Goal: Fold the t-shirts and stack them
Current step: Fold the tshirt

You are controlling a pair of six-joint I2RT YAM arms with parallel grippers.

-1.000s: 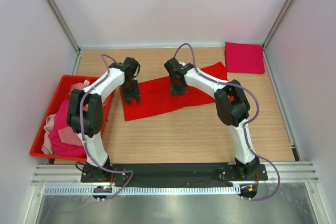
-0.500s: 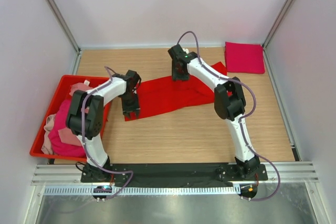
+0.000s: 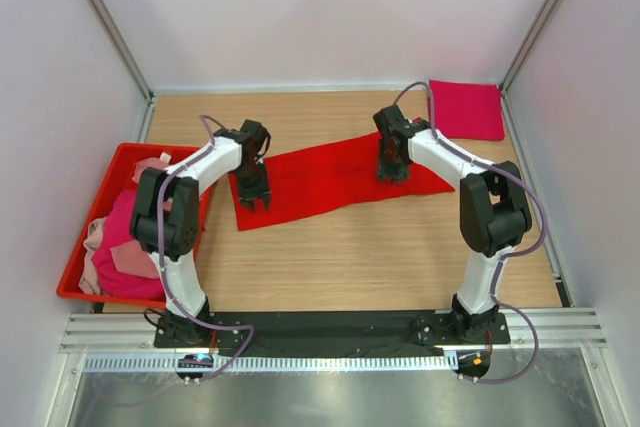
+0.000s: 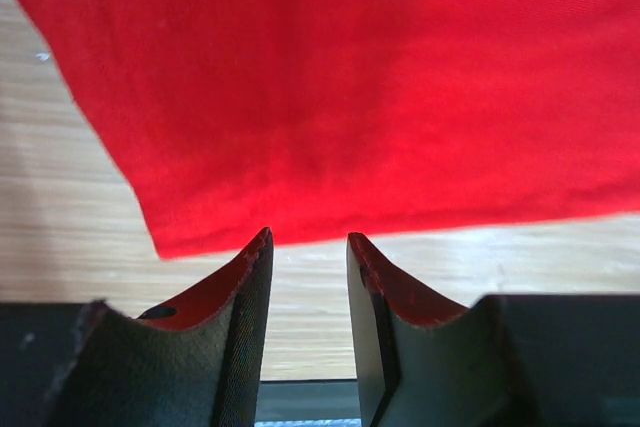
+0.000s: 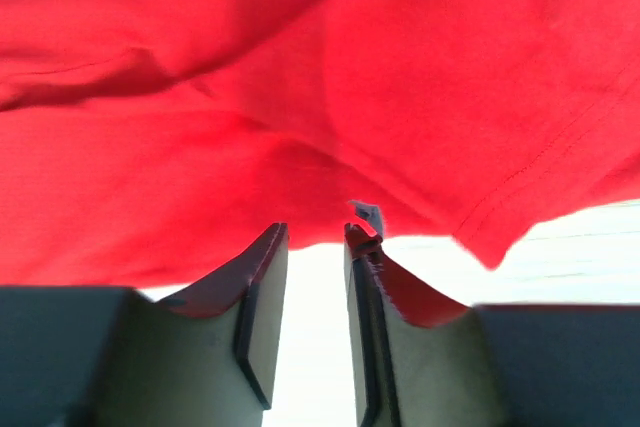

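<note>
- Overhead view: I've got the red t-shirt (image 3: 335, 179) lying open across the middle of the worktop (image 3: 350, 257), long side running left to right.
- The left gripper (image 3: 254, 195) is down at the shirt's left end, and the right gripper (image 3: 391, 169) is on its far right part.
- A folded magenta t-shirt (image 3: 465, 109) sits in the far right corner, right next to the red one.
- The red bin (image 3: 128, 159) at the left edge holds pink t-shirts (image 3: 125, 237) in a heap.
- Left wrist view: the left gripper (image 4: 308, 247) has its fingers parted, bare wood showing between them. The shirt's (image 4: 350, 87) near hem lies just ahead of the tips, ungrasped.
- Right wrist view: the right gripper (image 5: 315, 237) also has its fingers apart, with bright worktop in the gap.
- The rumpled hem (image 5: 300, 97) and a small grey tag (image 5: 366, 215) meet the tips. It's blurry here, so I can't say whether they touch.
</note>
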